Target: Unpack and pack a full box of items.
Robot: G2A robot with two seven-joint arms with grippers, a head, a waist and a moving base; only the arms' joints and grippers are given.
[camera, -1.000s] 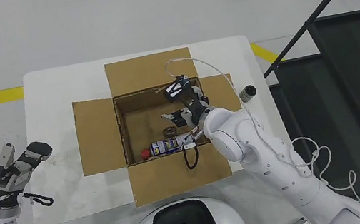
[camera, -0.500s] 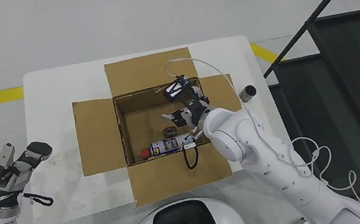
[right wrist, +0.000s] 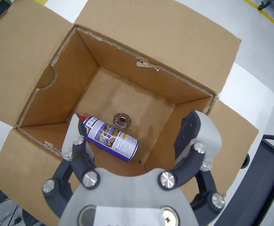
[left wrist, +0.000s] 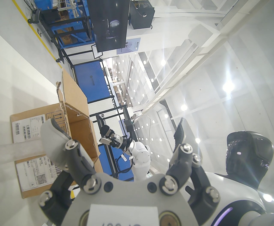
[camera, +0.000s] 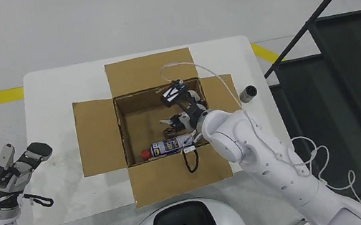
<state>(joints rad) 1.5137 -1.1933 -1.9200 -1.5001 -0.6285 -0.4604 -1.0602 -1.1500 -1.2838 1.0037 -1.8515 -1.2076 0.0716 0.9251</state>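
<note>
Right gripper [right wrist: 134,118], jaws wide, hangs over corrugated cardboard box [right wrist: 149,38]; inside lie a cylindrical can [right wrist: 111,138] and round metal flange [right wrist: 122,120]; left gripper [left wrist: 114,128] gapes wide, empty.

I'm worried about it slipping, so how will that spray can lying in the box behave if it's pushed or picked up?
The spray can lies on its side on the box floor, so a sideways push would probably roll it. Its smooth, round wall looks slippery, so a grip across the middle seems safest. It looks stiff, probably metal.
</note>
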